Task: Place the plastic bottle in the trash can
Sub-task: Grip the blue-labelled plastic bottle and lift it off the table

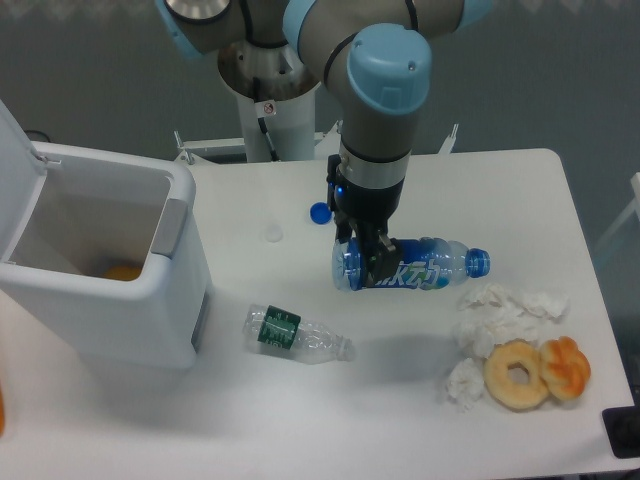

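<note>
Foreground: two round doughnuts sit at the near right of the white desk (400, 420), a pale ring doughnut (517, 375) touching a glazed orange-brown one (565, 367).
Tissues: crumpled white paper tissues (500, 310) lie just beside and behind the doughnuts, one wad (462, 383) at the pale ring's left.
Green bottle: a clear plastic bottle with a dark green label (297, 335) lies on its side near the middle front, close to the bin's corner.
Trash can: the large white rectangular plastic bin (100, 290) stands at the left, its hinged white lid (15, 150) up, a grey handle panel (170, 228) on the side facing the arm, something orange (122, 271) showing inside.
Plastic bottle: the blue-tinted transparent plastic bottle with a blue label and white lettering (425, 265) lies horizontal right of centre, neck pointing right; whether it rests on the desk or is just off it, I cannot tell.
Tool: the black two-finger tool (365, 255) points down from the grey and light-blue arm (385, 110), fingers clamped around the blue bottle's left end.
Cap: a small blue bottle cap (319, 212) sits on the desk behind, left of the tool.
</note>
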### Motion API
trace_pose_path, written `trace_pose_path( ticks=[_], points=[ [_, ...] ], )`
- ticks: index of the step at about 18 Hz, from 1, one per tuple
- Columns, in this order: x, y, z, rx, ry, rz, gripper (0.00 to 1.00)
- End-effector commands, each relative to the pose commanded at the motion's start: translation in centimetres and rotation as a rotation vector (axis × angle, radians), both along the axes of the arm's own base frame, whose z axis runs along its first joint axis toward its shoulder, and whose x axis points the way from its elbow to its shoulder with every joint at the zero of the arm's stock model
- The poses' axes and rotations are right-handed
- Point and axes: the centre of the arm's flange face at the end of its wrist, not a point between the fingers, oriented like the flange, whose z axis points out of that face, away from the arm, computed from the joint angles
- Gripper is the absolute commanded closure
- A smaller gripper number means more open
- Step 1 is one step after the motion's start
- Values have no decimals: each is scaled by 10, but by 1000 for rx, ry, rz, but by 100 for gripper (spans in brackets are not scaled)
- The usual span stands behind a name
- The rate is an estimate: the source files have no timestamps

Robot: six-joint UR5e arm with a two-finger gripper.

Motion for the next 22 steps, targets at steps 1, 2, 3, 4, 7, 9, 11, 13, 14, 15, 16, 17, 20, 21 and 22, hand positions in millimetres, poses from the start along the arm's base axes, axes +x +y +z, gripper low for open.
trace_pose_path(
  ticks=[1, 2, 3, 4, 7, 9, 11, 13, 14, 15, 16, 17, 20, 21, 22],
  points=[
    [-1, -1, 0, 3, -3, 8, 22],
    [-1, -1, 1, 5, -4, 16, 22],
    [-1, 0, 1, 10, -8, 24, 22],
    [0, 1, 1, 12, -10, 31, 22],
    [1, 1, 3, 25, -19, 42, 22],
    [-2, 1, 8, 52, -32, 67, 23],
    [-4, 3, 14, 87, -58, 116, 23],
    [-5, 4, 19, 112, -78, 155, 23],
    [-5, 5, 21, 125, -86, 166, 23],
    [-7, 5, 25, 142, -96, 185, 23],
    [-7, 6, 29, 160, -111, 209, 23],
    [-8, 8, 33, 180, -128, 236, 23],
    [-2, 15, 46, 242, -175, 341, 23],
    [1, 14, 58, 280, -163, 381, 23],
    [4, 15, 66, 308, -167, 418, 23]
  ],
)
